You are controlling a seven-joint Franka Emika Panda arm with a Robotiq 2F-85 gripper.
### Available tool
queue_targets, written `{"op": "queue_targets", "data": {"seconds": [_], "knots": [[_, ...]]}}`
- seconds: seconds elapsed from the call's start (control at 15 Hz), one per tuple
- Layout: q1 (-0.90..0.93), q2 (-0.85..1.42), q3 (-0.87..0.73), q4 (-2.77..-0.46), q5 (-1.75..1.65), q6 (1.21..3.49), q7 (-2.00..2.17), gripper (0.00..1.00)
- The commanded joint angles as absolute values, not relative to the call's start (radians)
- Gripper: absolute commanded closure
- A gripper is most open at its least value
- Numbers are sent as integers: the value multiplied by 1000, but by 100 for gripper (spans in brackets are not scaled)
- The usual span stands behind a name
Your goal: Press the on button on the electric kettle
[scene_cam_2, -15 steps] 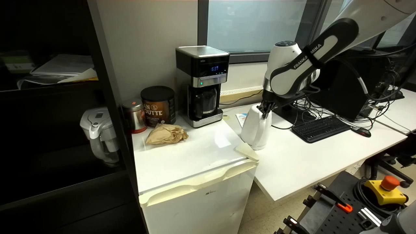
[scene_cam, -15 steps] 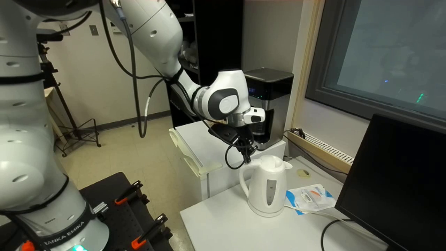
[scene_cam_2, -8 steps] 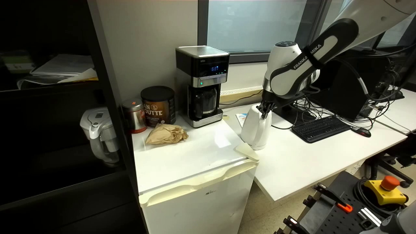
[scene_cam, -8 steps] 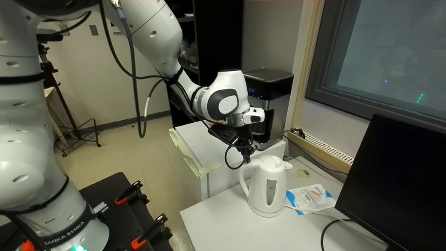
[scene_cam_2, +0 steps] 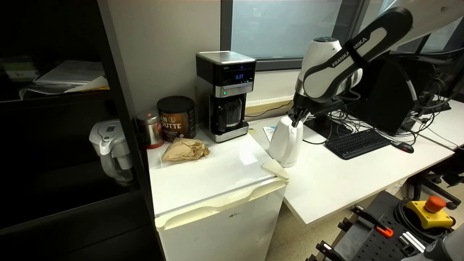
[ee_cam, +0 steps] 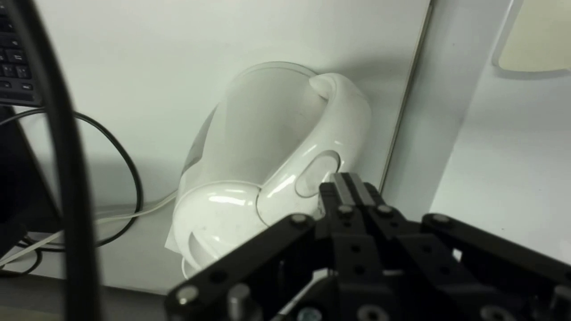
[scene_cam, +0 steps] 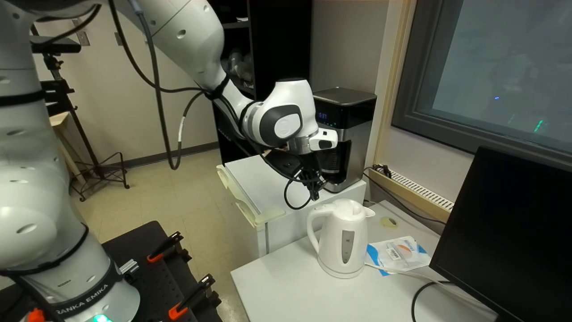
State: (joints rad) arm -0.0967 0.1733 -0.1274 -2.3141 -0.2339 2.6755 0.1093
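The white electric kettle (scene_cam: 343, 241) stands upright on the white desk; it also shows in an exterior view (scene_cam_2: 283, 145) and in the wrist view (ee_cam: 263, 125). Its oval button (ee_cam: 314, 176) sits on top of the loop handle, partly covered by my fingertips in the wrist view. My gripper (ee_cam: 351, 178) is shut with its fingertips together and nothing between them. In an exterior view the gripper (scene_cam: 315, 197) hangs a little above the kettle's handle, apart from it. In an exterior view the gripper (scene_cam_2: 295, 125) overlaps the kettle's top.
A black and steel coffee maker (scene_cam_2: 226, 96) stands on the white fridge (scene_cam_2: 217, 174) beside the desk. A monitor (scene_cam: 514, 232), a flat packet (scene_cam: 397, 254), a keyboard (scene_cam_2: 357, 143) and cables lie around the kettle. A can (scene_cam_2: 176, 119) and paper bag (scene_cam_2: 185, 149) are on the fridge.
Between one second and half a second ago almost nothing moved. Since then the arm and shut gripper have risen off the kettle's handle and shifted slightly back. The kettle has not moved.
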Motion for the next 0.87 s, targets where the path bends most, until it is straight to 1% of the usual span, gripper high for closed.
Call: {"op": "queue_targets", "data": {"seconds": [0.0,0.4,0.8], "knots": [[-91,35,-122,-2389,-206,2633,69,100],[-98,-152,-109,-2490,-199,2580,43,100],[-100,-273,-97,-2571,-191,2550,41,100]]}}
